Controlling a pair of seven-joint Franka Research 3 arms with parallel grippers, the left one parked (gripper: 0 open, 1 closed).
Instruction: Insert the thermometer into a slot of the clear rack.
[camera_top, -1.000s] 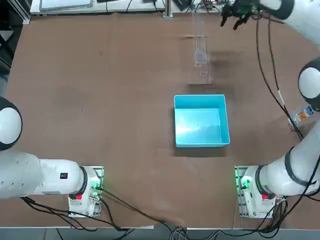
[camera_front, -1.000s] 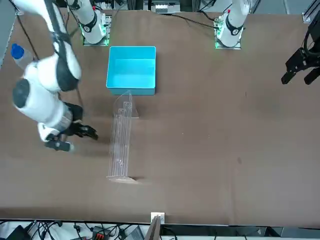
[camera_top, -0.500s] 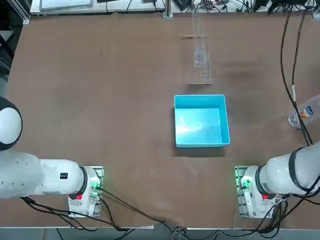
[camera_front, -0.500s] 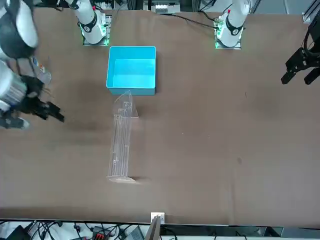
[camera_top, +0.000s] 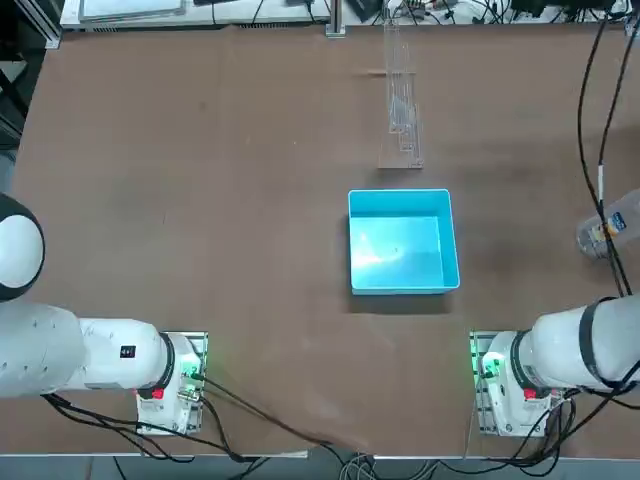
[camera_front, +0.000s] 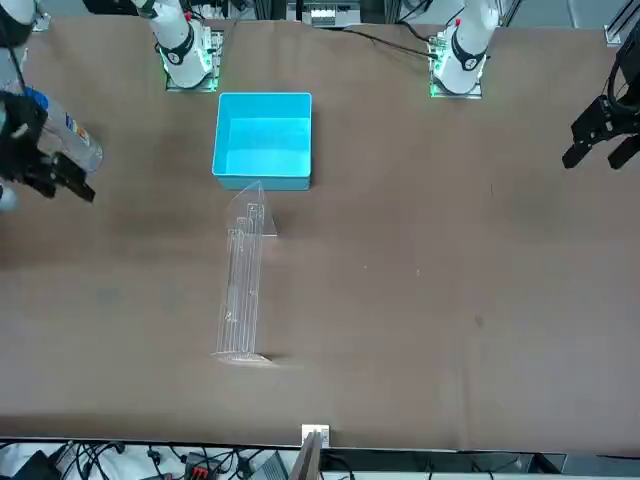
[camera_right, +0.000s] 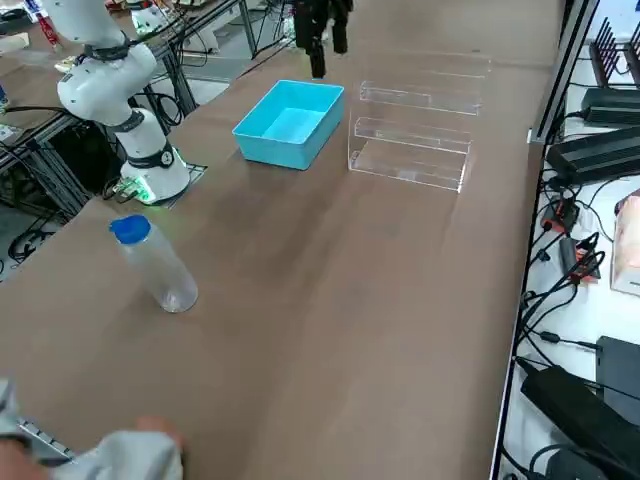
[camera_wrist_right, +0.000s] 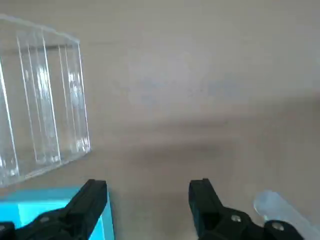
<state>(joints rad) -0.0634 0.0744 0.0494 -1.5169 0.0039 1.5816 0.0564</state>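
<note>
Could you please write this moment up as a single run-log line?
right gripper: open, empty, high above the table | rack: beyond the blue bin, no thermometer in view | insertion: not yet done

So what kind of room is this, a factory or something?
More likely a robotics lab. Two arms are bolted to a plain brown table holding only test props: a clear rack, a blue bin, a bottle. Cables and electronics crowd the table's edges.

Your right arm reaches out over the worktop's right side, with its pincer (camera_front: 50, 175) at the far left of the front view. In the wrist view the pincer (camera_wrist_right: 147, 200) has its two black fingers (camera_wrist_right: 90, 202) spread wide apart, nothing between them.
</note>
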